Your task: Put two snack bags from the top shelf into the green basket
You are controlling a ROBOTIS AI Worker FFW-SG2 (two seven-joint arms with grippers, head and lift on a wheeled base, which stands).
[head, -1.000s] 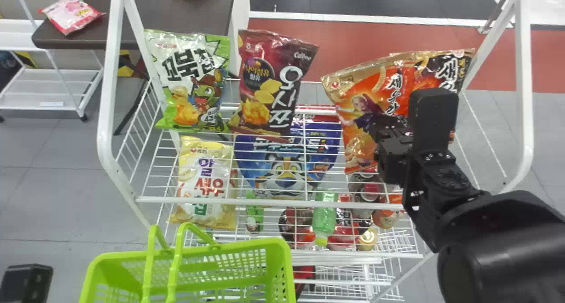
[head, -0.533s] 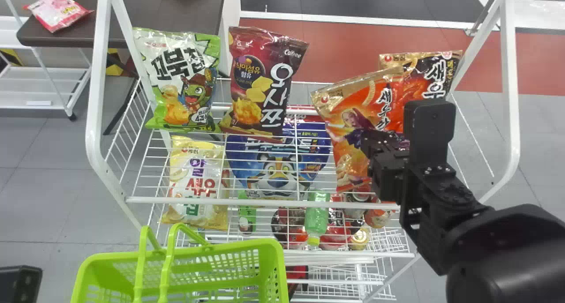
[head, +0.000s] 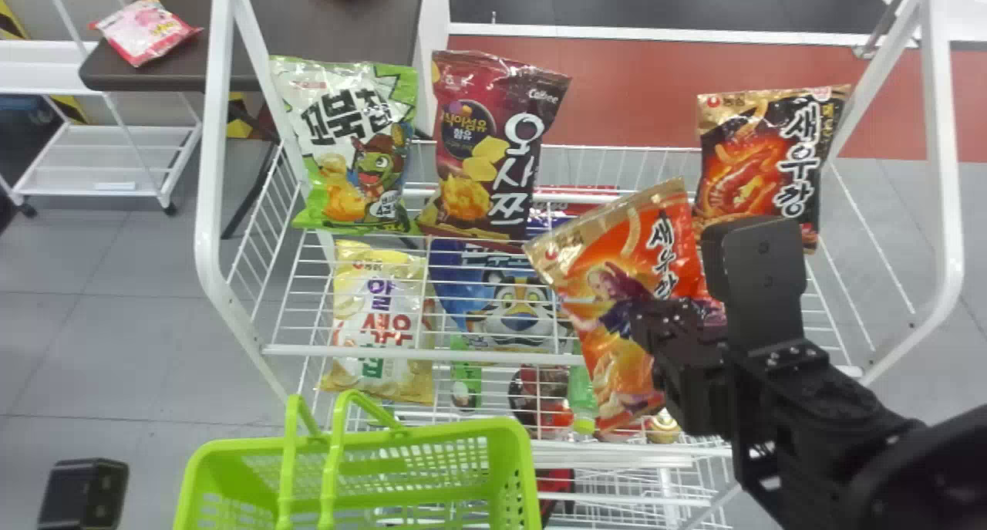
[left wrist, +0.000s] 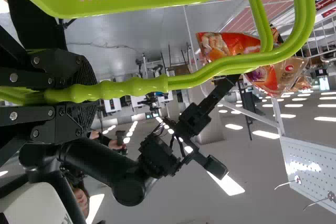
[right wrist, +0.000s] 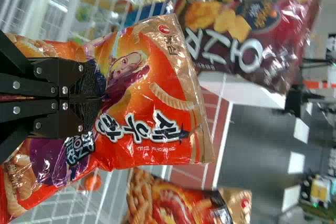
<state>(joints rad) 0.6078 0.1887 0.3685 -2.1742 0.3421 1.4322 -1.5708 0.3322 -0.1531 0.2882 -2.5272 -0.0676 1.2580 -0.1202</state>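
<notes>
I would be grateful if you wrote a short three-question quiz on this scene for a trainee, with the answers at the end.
1. True or false: the right hand holds the orange snack bag clear of the green basket.
2. Multiple choice: in the head view, which colour is the bag immediately to the right of the green-and-white bag?
A) yellow
B) maroon
C) blue
3. Short answer: which part of the basket does the left hand grip?

Key: 1. True. 2. B. 3. The handles.
</notes>
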